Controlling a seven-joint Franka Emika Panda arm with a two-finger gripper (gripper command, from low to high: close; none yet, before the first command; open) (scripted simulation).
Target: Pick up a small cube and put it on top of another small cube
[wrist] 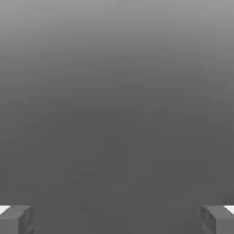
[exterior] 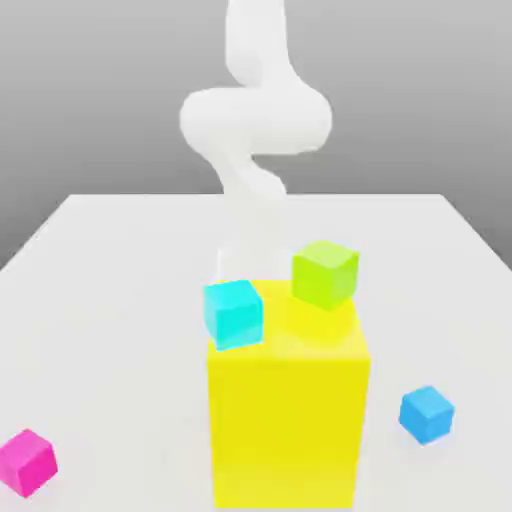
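In the exterior view a cyan cube point(exterior: 233, 313) sits at the upper left corner of a tall yellow block point(exterior: 288, 420). A lime green cube point(exterior: 325, 273) is at the block's upper right; I cannot tell whether either rests on the block or stands behind it. A blue cube point(exterior: 427, 414) lies on the table to the exterior view's right, and a magenta cube point(exterior: 27, 462) at the near left. The white arm point(exterior: 255, 120) curls down behind the yellow block. In the hand view my gripper point(wrist: 117, 219) is open, its grey fingertips point(wrist: 16, 219) far apart with nothing between them.
The white table point(exterior: 110, 300) spreads out around the yellow block. Its far edge runs across behind the arm, and its side edges slant in at both sides. The hand view looks at a plain grey background.
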